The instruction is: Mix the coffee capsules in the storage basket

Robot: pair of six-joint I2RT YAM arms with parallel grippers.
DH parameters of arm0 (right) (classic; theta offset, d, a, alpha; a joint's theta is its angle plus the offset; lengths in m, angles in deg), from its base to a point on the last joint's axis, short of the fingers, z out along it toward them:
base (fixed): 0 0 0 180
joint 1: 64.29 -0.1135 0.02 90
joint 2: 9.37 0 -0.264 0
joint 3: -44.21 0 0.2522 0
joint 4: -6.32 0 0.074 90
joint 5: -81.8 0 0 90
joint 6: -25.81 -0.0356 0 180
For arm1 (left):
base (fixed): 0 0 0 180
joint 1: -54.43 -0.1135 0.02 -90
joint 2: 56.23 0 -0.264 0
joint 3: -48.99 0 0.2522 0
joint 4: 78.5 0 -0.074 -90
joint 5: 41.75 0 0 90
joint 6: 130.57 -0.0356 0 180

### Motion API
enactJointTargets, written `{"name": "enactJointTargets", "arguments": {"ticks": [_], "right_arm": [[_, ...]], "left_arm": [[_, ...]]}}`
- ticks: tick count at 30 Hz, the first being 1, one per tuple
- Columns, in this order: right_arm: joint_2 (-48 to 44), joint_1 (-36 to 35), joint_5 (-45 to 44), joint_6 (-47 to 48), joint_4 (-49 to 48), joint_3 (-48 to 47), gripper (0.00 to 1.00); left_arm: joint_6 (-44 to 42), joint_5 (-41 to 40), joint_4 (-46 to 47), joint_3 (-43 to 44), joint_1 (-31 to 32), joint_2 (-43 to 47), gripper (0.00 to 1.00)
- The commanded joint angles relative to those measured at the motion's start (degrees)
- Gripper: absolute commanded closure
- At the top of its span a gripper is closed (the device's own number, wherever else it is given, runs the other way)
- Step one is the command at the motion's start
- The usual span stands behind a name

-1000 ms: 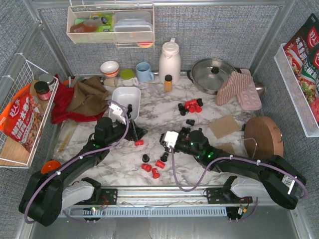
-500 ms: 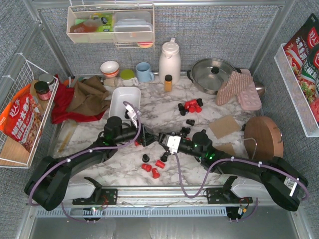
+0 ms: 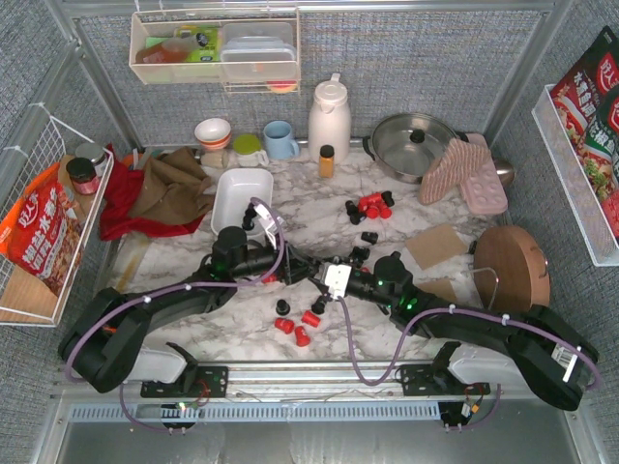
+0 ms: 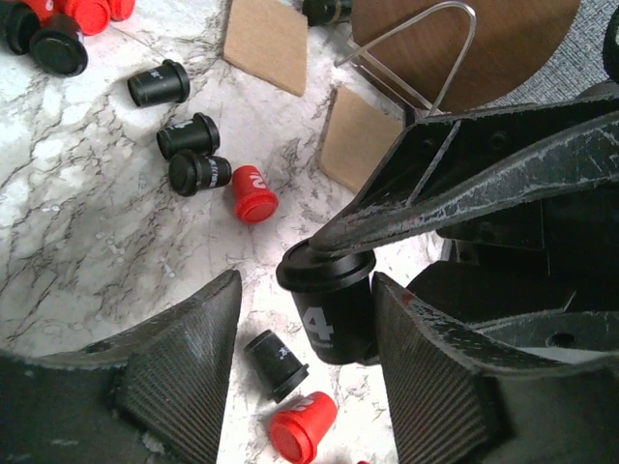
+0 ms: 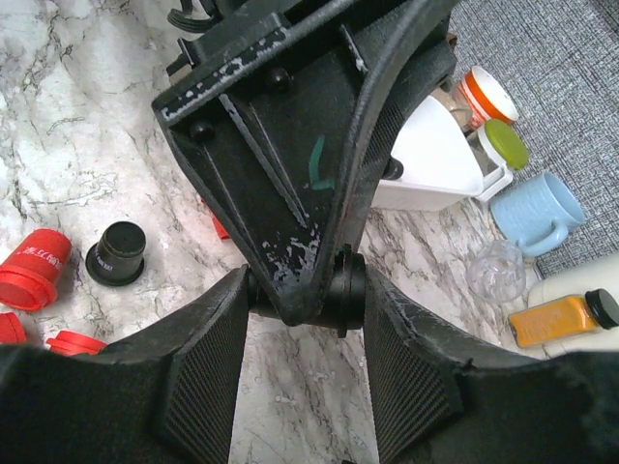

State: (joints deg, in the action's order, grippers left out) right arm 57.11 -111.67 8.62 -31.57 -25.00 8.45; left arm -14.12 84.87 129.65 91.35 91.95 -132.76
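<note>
The right gripper (image 5: 308, 280) pinches one glossy black tapered coffee capsule (image 4: 334, 329) above the marble table (image 3: 300, 208). It is apparently offering the capsule to the left gripper (image 4: 305, 290), whose fingers stand spread on either side without gripping. The capsule looks near upright, wide rim up and narrow end toward the marble. The white shallow rectangular storage basket (image 3: 240, 193) sits just behind the left wrist.

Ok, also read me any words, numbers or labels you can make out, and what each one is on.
"4": white digit on the black capsule, centre of the left wrist view.
"2", probably: white mark on the red capsule lying beyond it.
On the orange snack bag, far left: Chinese print, too small to read.
On the red packets, far right: Chinese print, too blurred.
</note>
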Motion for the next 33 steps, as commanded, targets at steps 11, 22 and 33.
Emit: {"name": "enactJointTargets", "arguments": {"ticks": [11, 22, 33], "right_arm": [[0.2, -0.2, -3.5, -1.2, -1.2, -0.8, 0.32], [-2.3, 0.1, -17.2, -19.3, 17.5, -5.8, 0.2], [4.8, 0.2, -8.2, -33.7, 46.0, -16.1, 0.26]], "left_arm": [[1.1, -1.5, 2.2, 2.7, 1.0, -2.5, 0.63], [-0.8, -39.3, -20.6, 6.5, -5.4, 4.9, 0.6], [-0.5, -49.1, -23.0, 13.7, -15.0, -5.8, 0.5]]}}
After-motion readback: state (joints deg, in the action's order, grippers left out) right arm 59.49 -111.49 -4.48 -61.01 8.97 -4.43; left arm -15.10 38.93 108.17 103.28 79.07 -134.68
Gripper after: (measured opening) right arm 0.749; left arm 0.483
